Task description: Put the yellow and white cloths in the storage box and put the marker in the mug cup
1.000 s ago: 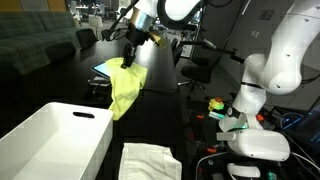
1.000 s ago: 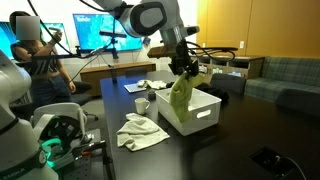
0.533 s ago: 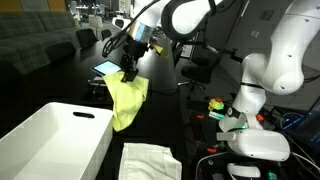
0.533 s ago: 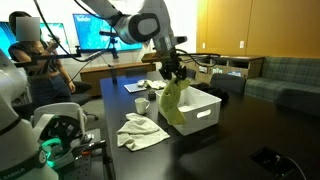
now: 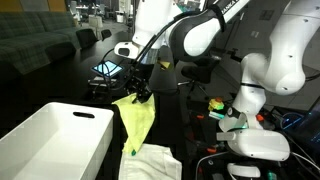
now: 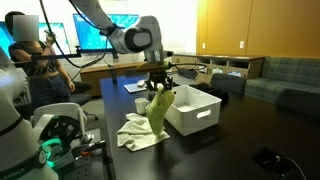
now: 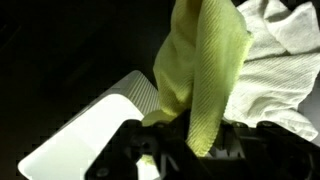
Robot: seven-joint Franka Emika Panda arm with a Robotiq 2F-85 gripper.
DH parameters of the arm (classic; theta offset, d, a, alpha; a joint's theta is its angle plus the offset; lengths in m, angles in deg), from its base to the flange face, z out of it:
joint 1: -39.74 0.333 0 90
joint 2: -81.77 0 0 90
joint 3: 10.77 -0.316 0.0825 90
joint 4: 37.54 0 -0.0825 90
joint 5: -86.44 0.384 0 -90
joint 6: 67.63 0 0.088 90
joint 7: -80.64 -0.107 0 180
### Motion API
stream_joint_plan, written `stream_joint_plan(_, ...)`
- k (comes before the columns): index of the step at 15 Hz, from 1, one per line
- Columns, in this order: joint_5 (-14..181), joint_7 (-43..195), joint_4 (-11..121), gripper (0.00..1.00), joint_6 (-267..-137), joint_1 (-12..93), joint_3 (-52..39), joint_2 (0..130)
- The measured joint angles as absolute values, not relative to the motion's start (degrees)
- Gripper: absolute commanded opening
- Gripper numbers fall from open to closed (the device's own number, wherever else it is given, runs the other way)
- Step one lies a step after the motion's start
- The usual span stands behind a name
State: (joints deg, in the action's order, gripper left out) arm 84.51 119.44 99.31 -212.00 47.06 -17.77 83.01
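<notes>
I have the gripper (image 5: 140, 92) clamped on the top of the yellow cloth (image 5: 137, 122), which hangs down mid-frame in both exterior views. Its lower end comes down over the white cloth (image 5: 150, 162), crumpled on the dark table (image 6: 240, 140) at bottom centre; I cannot tell whether they touch. The storage box (image 5: 45, 140) sits at lower left, beside the hanging cloth and not under it. The mug cup (image 6: 141, 104) stands just left of the cloth in an exterior view. In the wrist view, yellow fabric runs between the jaws.

Yellow cloth (image 5: 135, 118) hanging limp over crumpled white cloth (image 5: 150, 162); open white storage box (image 5: 40, 135) beside
</notes>
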Motion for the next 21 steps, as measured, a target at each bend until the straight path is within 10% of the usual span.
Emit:
stream_joint_plan(9,78.57,127.47,101.42,0.03,-214.16,49.41,-19.04,87.86)
stream_joint_plan(21,48.83,102.42,90.21,0.03,-186.31,49.35,-22.62,90.63)
